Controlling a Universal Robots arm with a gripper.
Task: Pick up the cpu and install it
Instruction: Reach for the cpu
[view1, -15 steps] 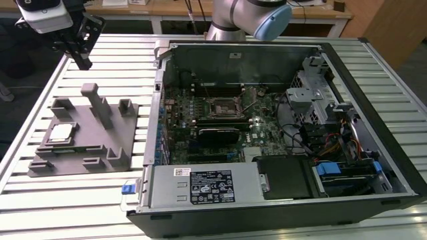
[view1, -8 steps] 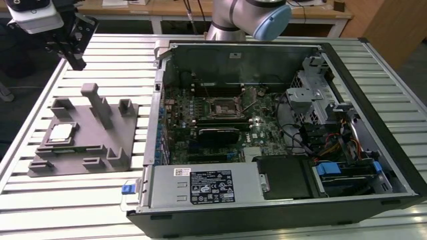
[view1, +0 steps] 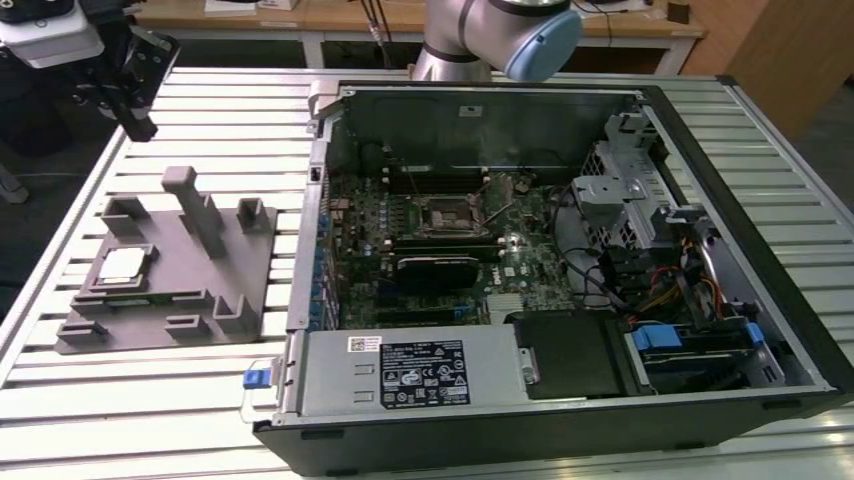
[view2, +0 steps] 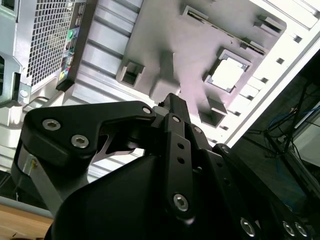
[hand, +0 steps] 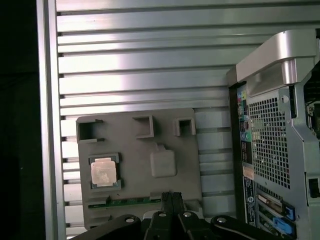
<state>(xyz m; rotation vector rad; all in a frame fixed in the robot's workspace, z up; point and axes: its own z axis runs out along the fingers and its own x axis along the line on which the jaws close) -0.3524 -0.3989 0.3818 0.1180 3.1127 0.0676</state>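
The table (view1: 160, 400) is seen from high up in the exterior view, with the computer case (view1: 534, 440) in the middle and the grey tray (view1: 174, 290) toward the exterior view's left. The tray is looked down on from straight above in the first wrist view, and seen at a slant, past the gripper (view2: 172, 100), in the second wrist view — tray and case are shared by all three.

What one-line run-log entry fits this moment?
pincer: shut, empty, near tray | cpu: in tray pocket, untouched | case: open
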